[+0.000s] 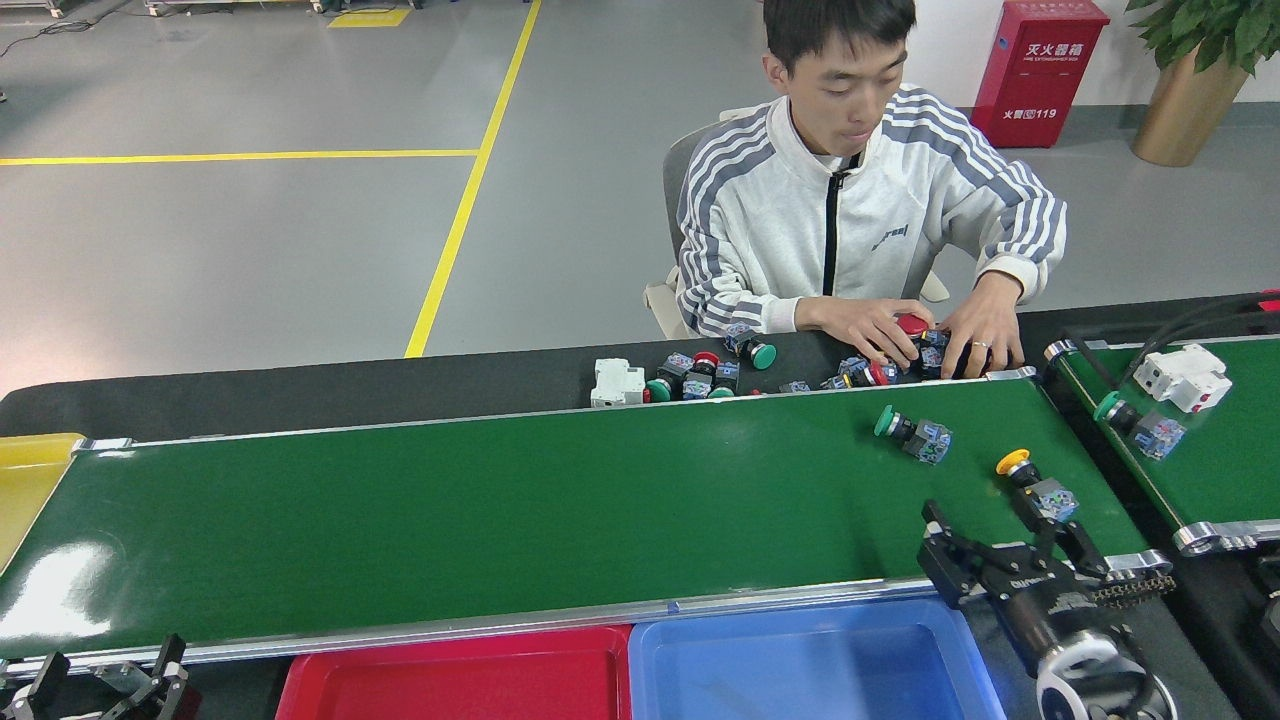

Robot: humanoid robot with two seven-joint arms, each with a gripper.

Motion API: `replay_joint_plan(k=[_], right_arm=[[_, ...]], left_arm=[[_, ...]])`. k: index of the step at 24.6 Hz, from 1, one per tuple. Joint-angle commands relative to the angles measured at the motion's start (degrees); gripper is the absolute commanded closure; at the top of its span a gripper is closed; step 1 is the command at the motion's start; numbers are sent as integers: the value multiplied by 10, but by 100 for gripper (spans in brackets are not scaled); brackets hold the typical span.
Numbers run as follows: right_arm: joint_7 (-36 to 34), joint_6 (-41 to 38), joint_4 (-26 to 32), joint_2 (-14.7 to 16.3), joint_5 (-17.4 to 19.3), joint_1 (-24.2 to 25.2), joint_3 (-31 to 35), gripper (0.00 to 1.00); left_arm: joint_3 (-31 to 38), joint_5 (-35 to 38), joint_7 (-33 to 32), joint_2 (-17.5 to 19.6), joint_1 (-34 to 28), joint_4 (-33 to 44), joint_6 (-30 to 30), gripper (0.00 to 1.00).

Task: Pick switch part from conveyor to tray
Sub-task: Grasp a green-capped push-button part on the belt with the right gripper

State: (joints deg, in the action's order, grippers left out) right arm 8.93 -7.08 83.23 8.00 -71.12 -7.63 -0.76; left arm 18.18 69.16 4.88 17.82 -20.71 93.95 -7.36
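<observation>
You have a single head view, set high and near, facing forward and down across the conveyor; trays lie at the bottom edge, a seated person and open floor beyond.

The red box behind the person carries white Chinese characters, 灭火器箱, with a line below them that ends in 119. The person's jacket has a small dark chest logo, too small to read. The right gripper bears white lettering, unreadable.
</observation>
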Motion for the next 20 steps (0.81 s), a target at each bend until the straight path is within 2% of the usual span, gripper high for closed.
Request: replay_joint_plan(k=[1, 4, 10, 15, 20], right_arm=[[0, 38, -18, 2, -1, -26, -21, 1], [-1, 56, -62, -6, 2, -55, -52, 1], [-8, 59, -128, -30, 0, -93, -57, 1], [-8, 64, -157, -43, -1, -118, -58, 1], [-9, 82, -181, -42, -2, -136, -60, 1]], left_arm=[[5, 1, 5, 5, 4, 4, 0, 0], [2, 2, 5, 5, 8, 3, -5, 0], [-1, 4, 5, 6, 15, 3, -7, 0], [-2, 4, 5, 6, 23, -2, -12, 0], [-4, 4, 5, 8, 39, -14, -12, 0]])
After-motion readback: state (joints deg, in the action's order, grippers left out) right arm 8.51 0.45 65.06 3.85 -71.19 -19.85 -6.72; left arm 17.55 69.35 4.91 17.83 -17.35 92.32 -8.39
